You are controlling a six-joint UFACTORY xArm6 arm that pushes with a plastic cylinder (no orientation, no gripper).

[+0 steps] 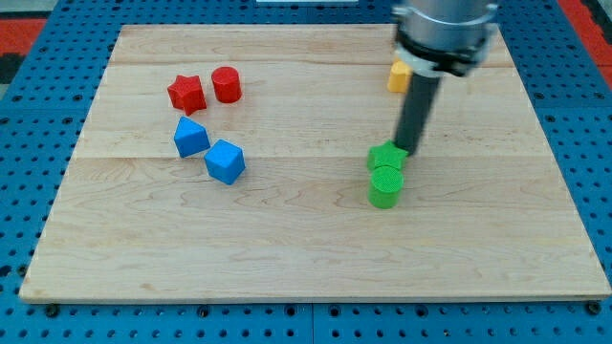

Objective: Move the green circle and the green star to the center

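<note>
The green star (387, 157) lies right of the board's middle, and the green circle (385, 186) sits touching it just below. My tip (408, 149) rests at the star's upper right edge, touching or nearly touching it. The dark rod rises from there to the arm at the view's top.
A red star (186, 93) and a red circle (226, 84) sit at the upper left. Two blue blocks (190, 138) (226, 161) lie below them. A yellow block (399, 75) shows partly behind the arm at the top. The wooden board (306, 268) lies on a blue pegboard.
</note>
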